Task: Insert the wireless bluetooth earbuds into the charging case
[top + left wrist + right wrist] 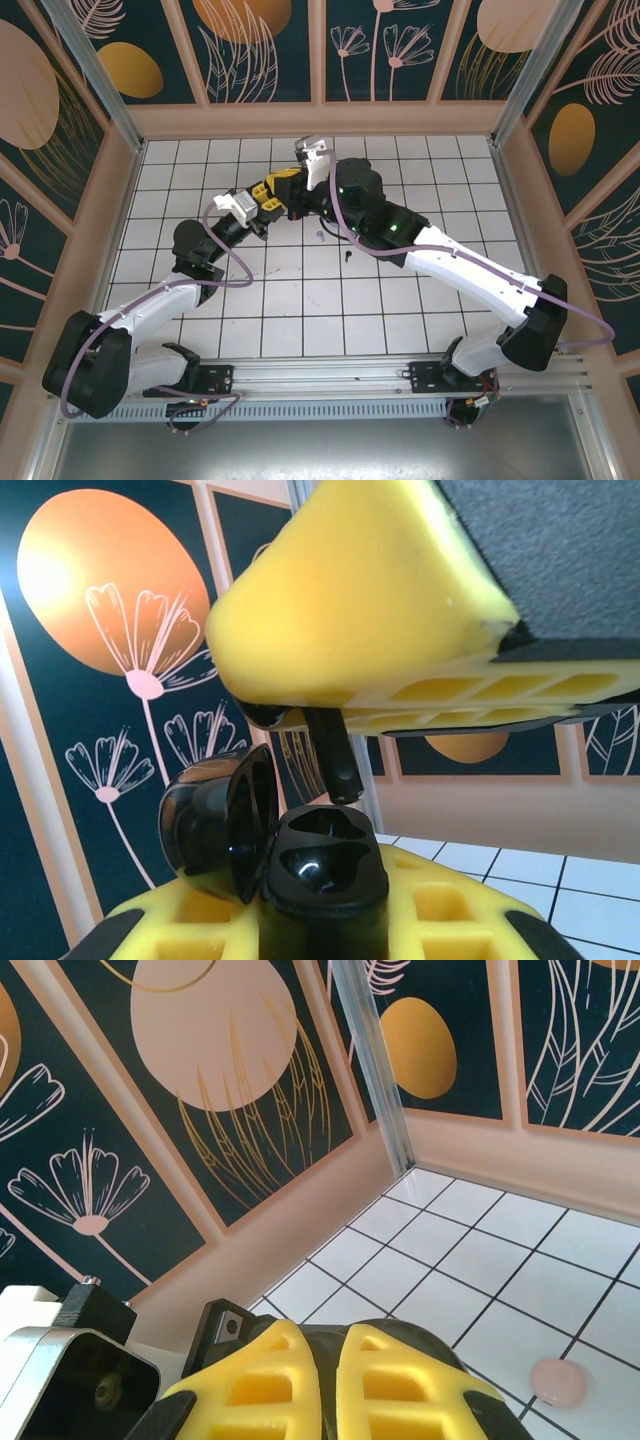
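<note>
As my left end effector (320,935) clamped the open case (325,865), my right end effector (335,1360), pinched on a black earbud (335,755), hung just above its wells. Insertion was in hand, I judged; next called for a slow, aligned descent into one well.

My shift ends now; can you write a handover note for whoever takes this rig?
Left gripper: shut on the open charging case, lid swung aside.
Right gripper: shut on a black earbud, stem pointing down just above the case.
Done: case opened, one earbud picked up; both sockets look empty.
Left: seat this earbud, then the rest; a dark speck on the tiles may be one, too small to tell.
</note>
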Tool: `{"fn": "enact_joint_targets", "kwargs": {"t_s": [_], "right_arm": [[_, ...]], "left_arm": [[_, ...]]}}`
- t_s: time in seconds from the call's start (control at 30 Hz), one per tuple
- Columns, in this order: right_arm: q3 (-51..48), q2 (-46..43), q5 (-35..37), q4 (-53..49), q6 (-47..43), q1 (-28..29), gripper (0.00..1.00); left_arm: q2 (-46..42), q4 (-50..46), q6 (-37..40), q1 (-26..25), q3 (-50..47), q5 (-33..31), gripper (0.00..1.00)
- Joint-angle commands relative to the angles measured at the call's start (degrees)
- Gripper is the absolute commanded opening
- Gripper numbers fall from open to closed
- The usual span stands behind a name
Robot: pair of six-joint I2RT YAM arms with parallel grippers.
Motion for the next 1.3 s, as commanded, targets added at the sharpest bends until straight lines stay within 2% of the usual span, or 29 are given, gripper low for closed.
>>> {"fn": "enact_joint_targets", "kwargs": {"t_s": [0.0, 0.6, 1.0, 1.27], "right_arm": [[-0.8, -1.2, 0.5, 2.8, -1.3, 0.0, 0.04], [-4.1, -1.8, 0.2, 2.9, -0.8, -1.8, 0.02], [-10.8, -4.1, -1.7, 6.5, -3.3, -1.8, 0.02], [-9.6, -3.3, -1.6, 7.3, -3.1, -1.8, 0.01]], "left_arm": [[-1.6, 0.5, -1.2, -0.2, 1.8, 1.7, 0.00], [-2.9, 0.8, -2.9, -0.2, 2.5, 2.7, 0.00], [-3.1, 0.7, -5.3, -0.2, 3.7, 4.3, 0.00], [-3.0, 0.2, -4.8, -0.2, 3.7, 5.6, 0.00]]}}
